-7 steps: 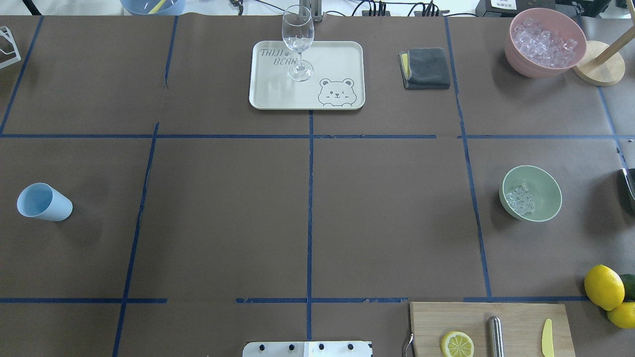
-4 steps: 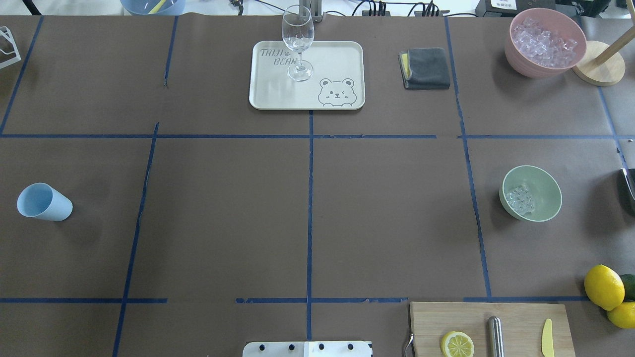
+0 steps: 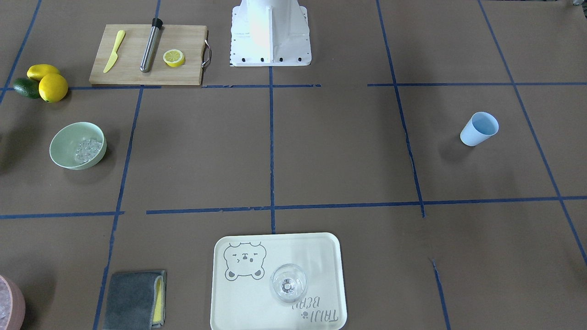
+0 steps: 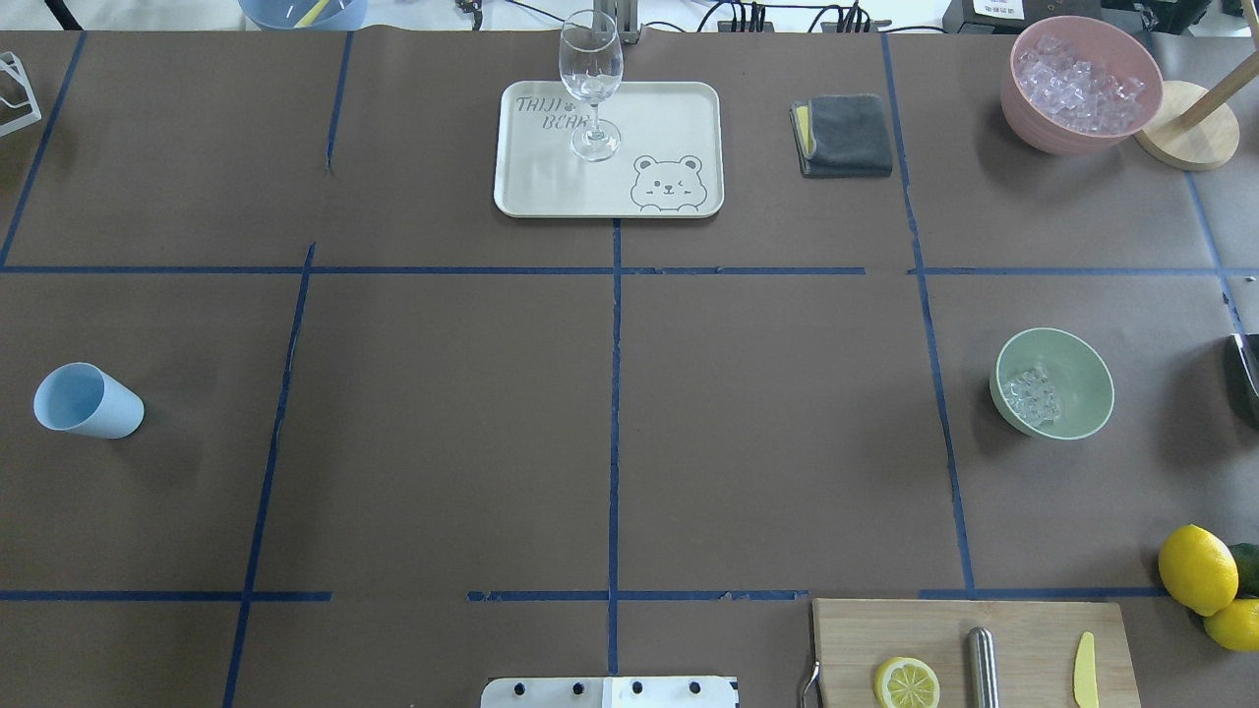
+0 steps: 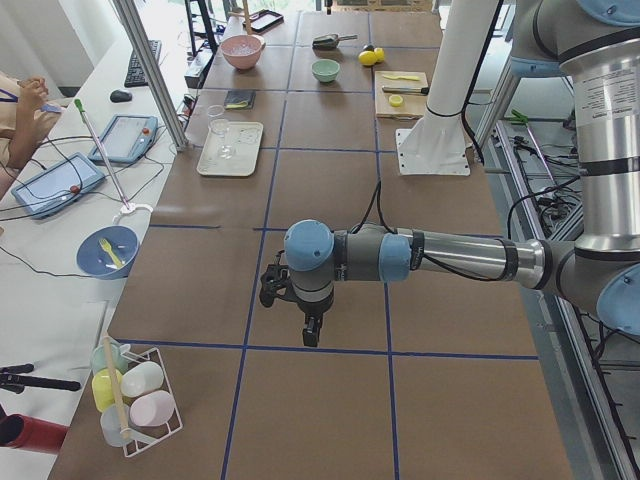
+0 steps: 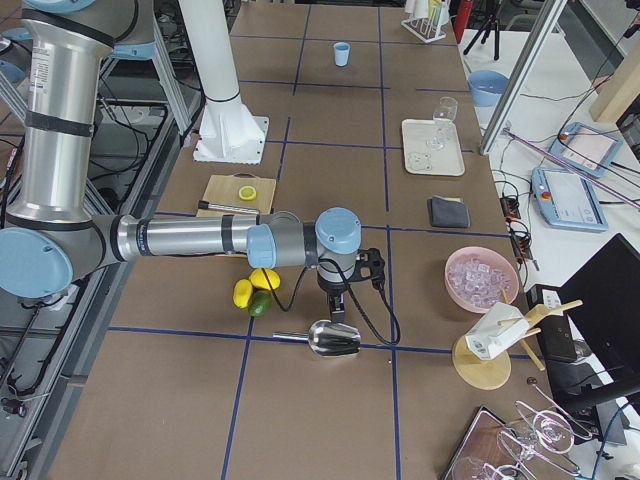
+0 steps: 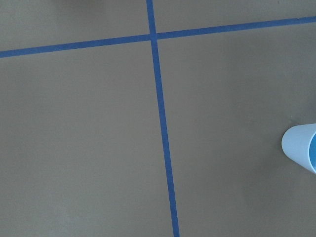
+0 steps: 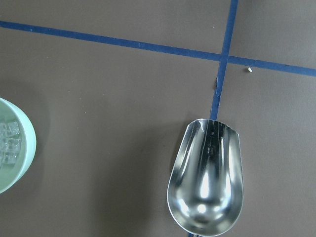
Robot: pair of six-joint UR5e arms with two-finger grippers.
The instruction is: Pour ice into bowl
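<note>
- While I am watching remotely, the brown table (image 4: 443,442) with its blue tape grid is filling every view.
- The left arm (image 5: 450,255) is reaching out low over the table, with the left gripper (image 5: 311,335) pointing down; I cannot tell from this side view whether its jaws are parted or closed.
- The right arm (image 6: 190,238) is stretching across its end of the table, with the right gripper (image 6: 338,306) hanging well above a metal scoop (image 8: 207,182); I cannot tell how its jaws are standing either.
- The cream tray (image 4: 669,108) is carrying an upright wine glass (image 4: 591,69) at the far edge.
- The pink container (image 4: 1033,128) is sitting in the far right corner, heaped with cubes.
- The bowl (image 4: 1082,374) is sitting upright on the right side of the table, near the scoop but apart from it.
- The scoop is lying on the table, hollow side up.
- The blue cup (image 4: 89,401) is standing on the left side.
- The ice (image 4: 1032,395) is lying inside the bowl, clustered against its left wall.
</note>
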